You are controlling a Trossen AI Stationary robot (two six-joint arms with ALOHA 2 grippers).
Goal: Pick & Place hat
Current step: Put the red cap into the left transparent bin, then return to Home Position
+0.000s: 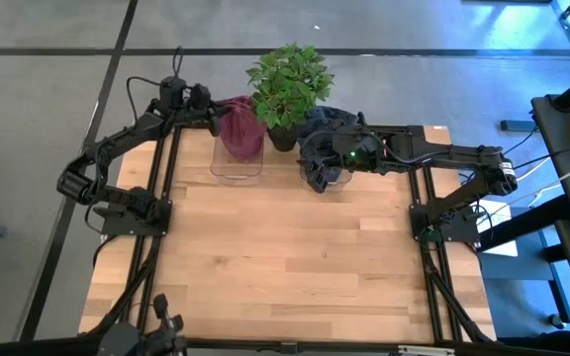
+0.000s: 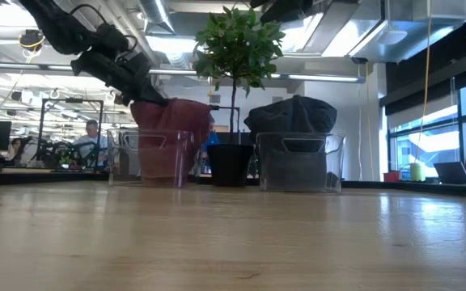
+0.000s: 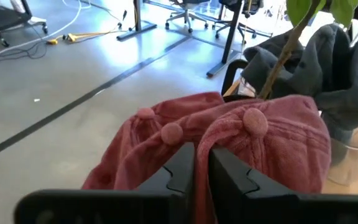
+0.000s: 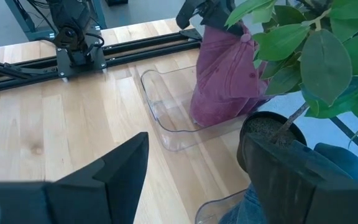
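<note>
Red hat [image 1: 242,130] draped over clear bin [image 1: 236,165]

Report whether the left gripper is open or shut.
Shut. The left gripper has its fingers pressed together on the red hat, holding it over the clear bin.

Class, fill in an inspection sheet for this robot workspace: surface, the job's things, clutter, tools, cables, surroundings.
Surface: wooden table, front bare.
Job's things: red hats bunched over a clear bin; dark hats piled on a second clear bin.
Clutter: potted plant between the bins.
Tools: left tool shut on the red hats; right tool open above the dark hats.
Cables: white cables beside the table's right.
Surroundings: seated person, desks, chairs.
</note>
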